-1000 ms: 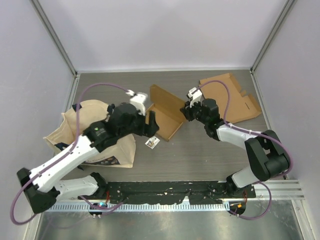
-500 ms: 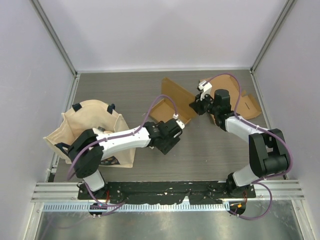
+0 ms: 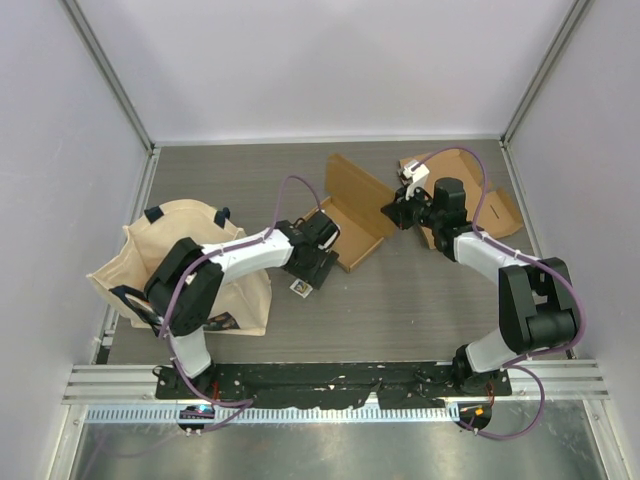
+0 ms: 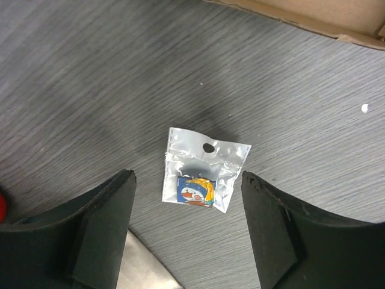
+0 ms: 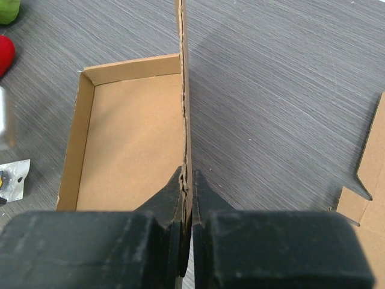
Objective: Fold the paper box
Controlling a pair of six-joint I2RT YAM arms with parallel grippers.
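The paper box (image 3: 345,232) is a shallow brown cardboard tray in the middle of the table, with its tall flap (image 3: 362,186) standing upright. My right gripper (image 3: 397,213) is shut on that flap's edge. In the right wrist view the flap (image 5: 183,84) runs straight up from the pinching jaws of the right gripper (image 5: 187,176), and the tray (image 5: 129,138) lies to the left. My left gripper (image 3: 307,262) is open just left of the box, over a small clear packet (image 4: 204,170). The packet lies flat between the fingers of the left gripper (image 4: 187,180), untouched.
A beige tote bag (image 3: 180,262) lies at the left. A flat cardboard sheet (image 3: 478,192) lies at the back right, behind my right arm. Red (image 5: 5,53) and green (image 5: 8,8) objects show at the right wrist view's left edge. Walls enclose the table.
My right gripper closed on the flap and carried it back and to the right, shifting the box. My left arm came down over the packet.
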